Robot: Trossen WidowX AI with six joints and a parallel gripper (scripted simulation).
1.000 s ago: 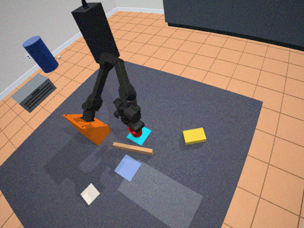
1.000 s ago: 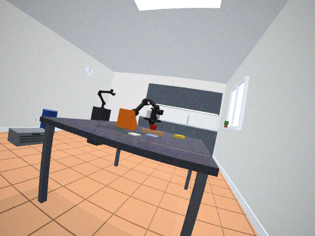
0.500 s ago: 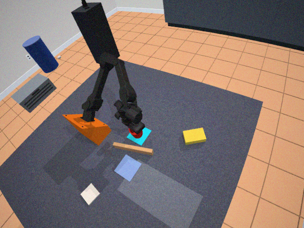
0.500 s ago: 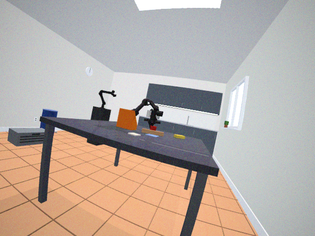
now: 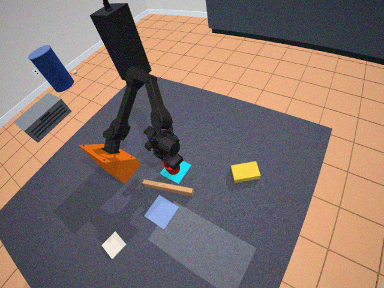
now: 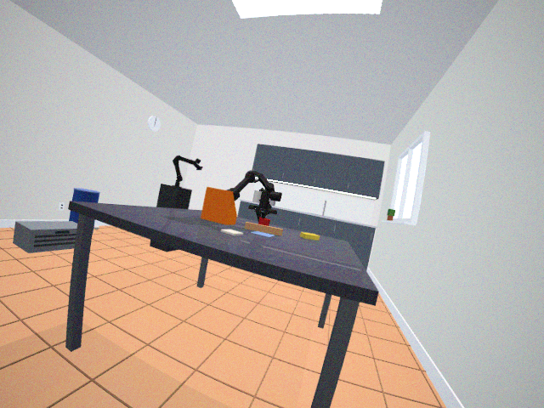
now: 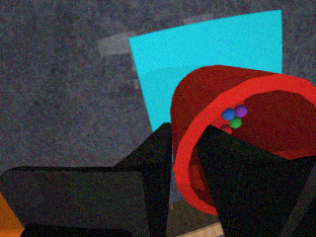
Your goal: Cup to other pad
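Observation:
The red cup [image 5: 174, 170] [image 6: 263, 221] [image 7: 207, 86] is upright on the cyan pad [image 5: 179, 180] [image 7: 207, 44]. Several small marbles [image 7: 234, 116] lie inside it, blue, purple, green and red. My gripper [image 5: 173, 162] [image 6: 263, 217] [image 7: 183, 129] is slightly open around the near part of the cup's wall. One finger is inside the cup and the other outside, with a gap between the wall and the inner finger. The blue pad [image 5: 161, 212] [image 6: 263, 234] lies bare beyond the wooden bar. The cup's base is partly hidden.
The wooden bar [image 5: 167, 187] [image 6: 263, 229] [image 7: 209, 230] lies between the cyan and blue pads. An orange wedge [image 5: 125, 165] [image 6: 218, 206] stands by the arm's base. A yellow block [image 5: 245, 171] [image 6: 309, 235] and a white square piece [image 5: 113, 245] [image 6: 231, 231] lie farther off.

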